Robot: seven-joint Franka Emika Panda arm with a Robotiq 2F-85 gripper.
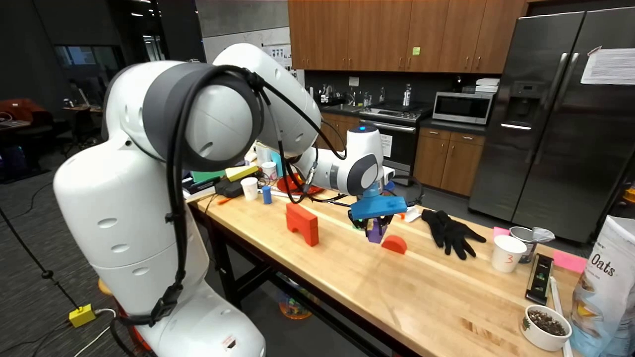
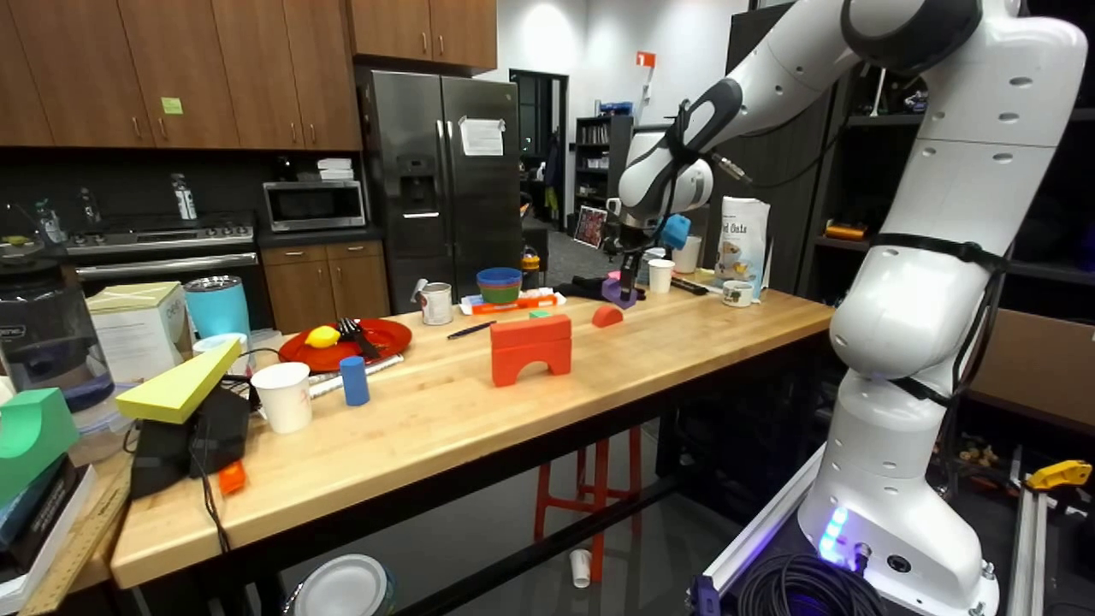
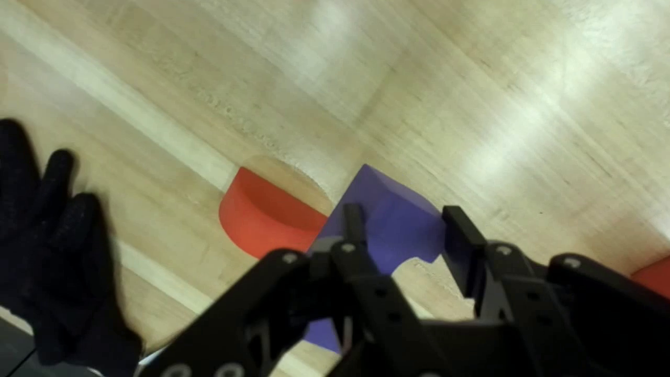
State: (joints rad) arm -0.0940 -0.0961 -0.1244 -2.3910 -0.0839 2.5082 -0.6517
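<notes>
My gripper (image 3: 403, 215) is closed to a narrow gap with its fingers on opposite sides of a purple notched block (image 3: 384, 235). The gripper (image 1: 373, 227) and the purple block (image 1: 377, 233) show low over the wooden table in an exterior view, and the block (image 2: 618, 295) hangs at the fingertips (image 2: 631, 269) in an exterior view. I cannot tell whether it touches the table. A red half-round block (image 3: 261, 217) stands close beside it, partly hidden by it in the wrist view. A red bar on a red arch block (image 1: 302, 223) stands farther along the table.
A black glove (image 1: 449, 233) lies beyond the half-round block. A white cup (image 1: 508, 254), a bowl (image 1: 544, 327) and an oats bag (image 1: 603, 282) stand at one end. A red plate (image 2: 389, 338), a blue cylinder (image 2: 354, 382) and a paper cup (image 2: 287, 398) stand towards the other.
</notes>
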